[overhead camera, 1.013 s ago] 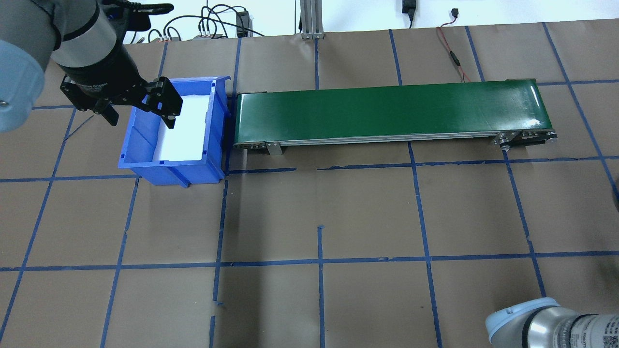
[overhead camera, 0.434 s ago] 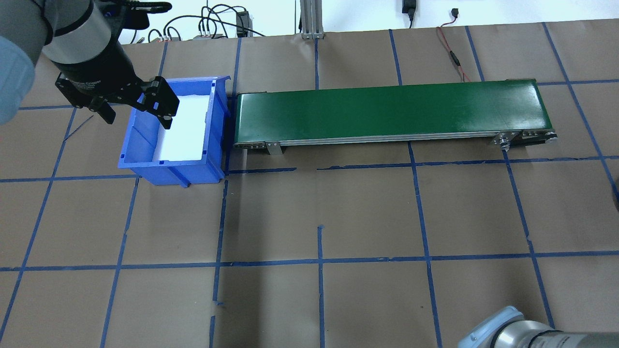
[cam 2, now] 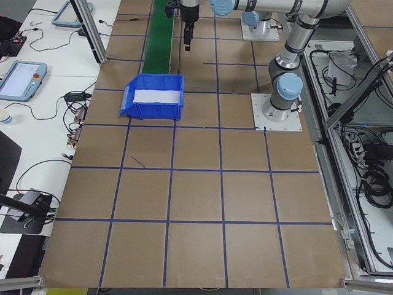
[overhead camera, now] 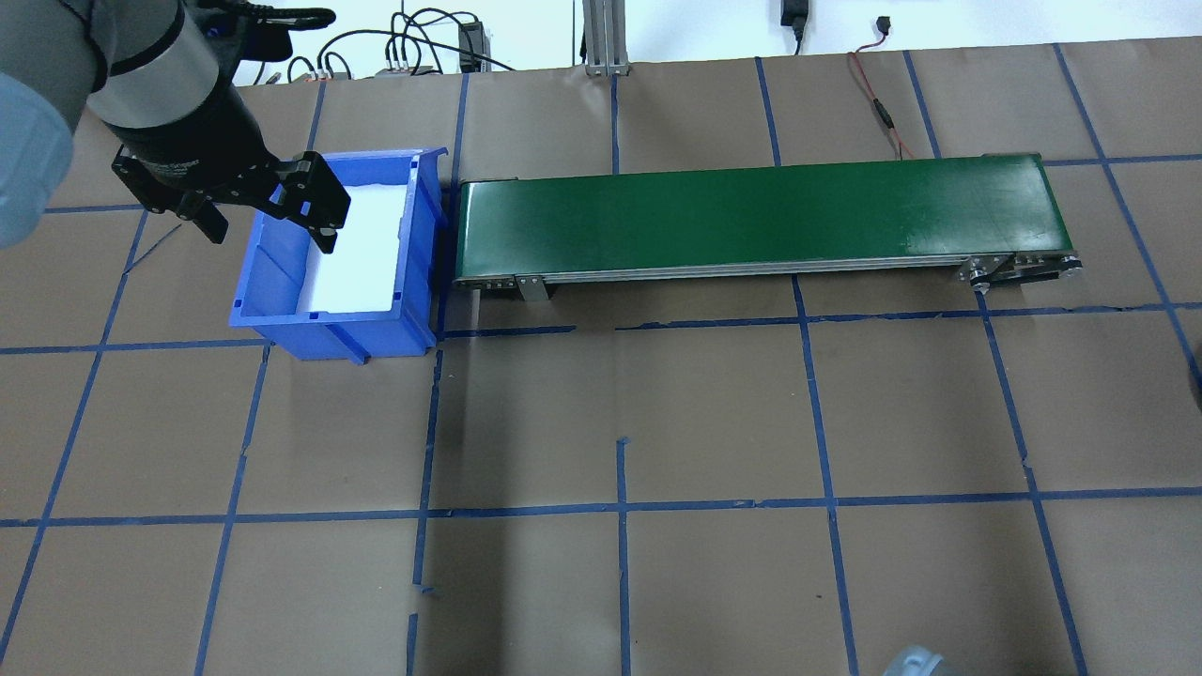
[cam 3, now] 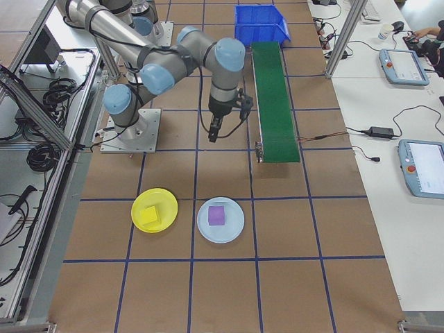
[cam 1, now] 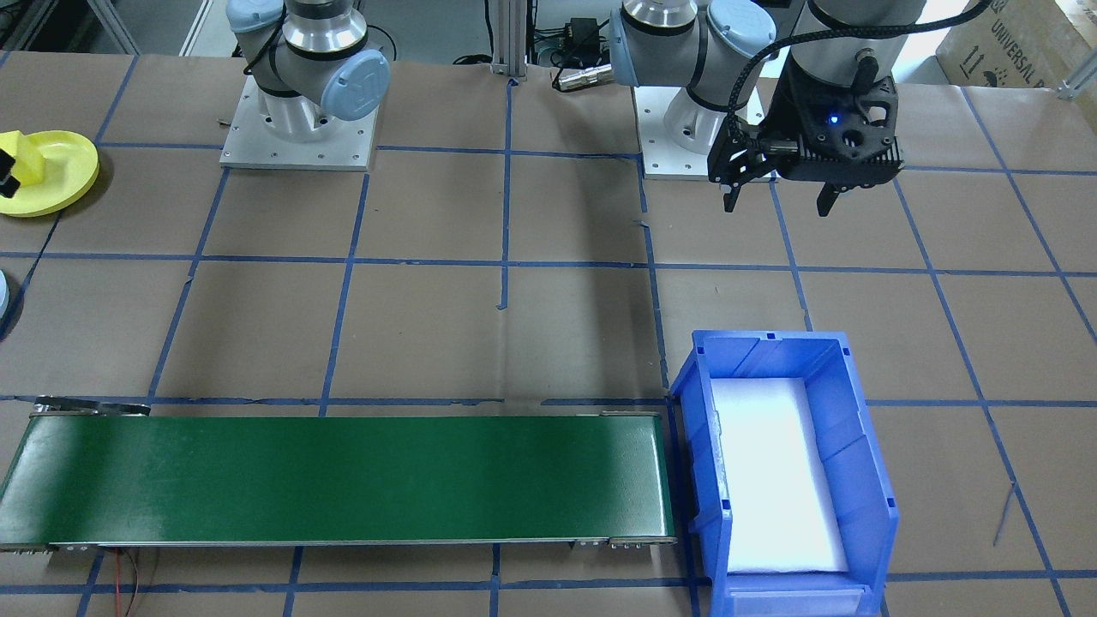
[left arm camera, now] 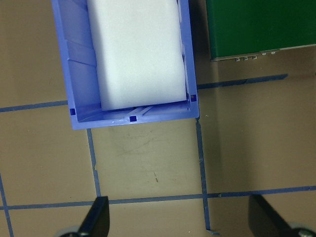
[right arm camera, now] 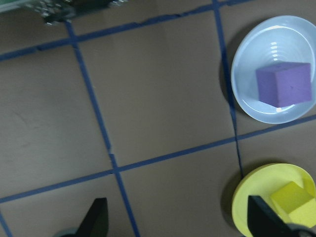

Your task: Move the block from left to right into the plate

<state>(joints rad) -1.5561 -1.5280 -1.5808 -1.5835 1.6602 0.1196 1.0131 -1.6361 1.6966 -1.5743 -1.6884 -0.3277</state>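
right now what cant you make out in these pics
- Yellow plate and its yellow block: front view's left edge cuts them off.
- Right gripper: missing from the overhead view; its wrist view shows only fingertips wide apart.
- Blue bin: the left gripper covers its far corner overhead; the rest shows only a white liner.
- Purple block on the pale plate: too small in the right side view to read its surface.

In the overhead view the black two-finger left gripper (overhead camera: 272,218), jaws spread wide, has barely moved from a second ago, hanging over the left wall of the blue plastic bin (overhead camera: 282,282). The pale blue-and-silver right arm (overhead camera: 916,662) has slid almost wholly out of the bottom edge, leaving only a sliver of its joint.
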